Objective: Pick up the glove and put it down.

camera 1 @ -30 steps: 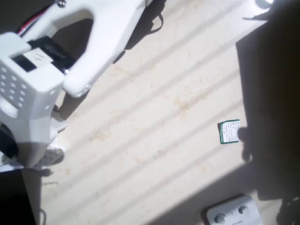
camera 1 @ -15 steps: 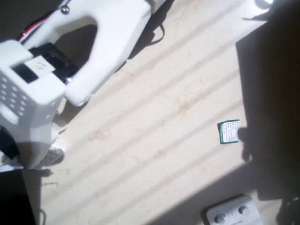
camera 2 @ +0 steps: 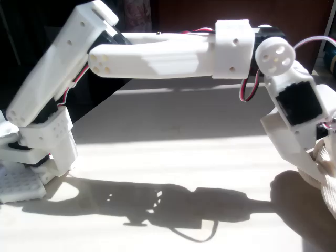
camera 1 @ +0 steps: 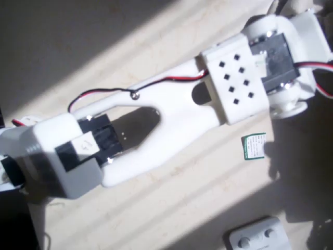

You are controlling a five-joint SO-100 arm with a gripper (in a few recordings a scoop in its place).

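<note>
My arm stretches across the sunlit cream table in the overhead view, white links and red-and-black wires running from the joint at upper right down to the lower left. In the fixed view my gripper hangs at the right edge, tilted downward, with beige wrinkled fabric, the glove, just beside and below it at the frame edge. I cannot tell whether my closed fingers are pinching the glove; they are cut off by the edge. A small green-and-white card lies on the table near my arm, and a white plastic block with screws sits at the bottom edge.
</note>
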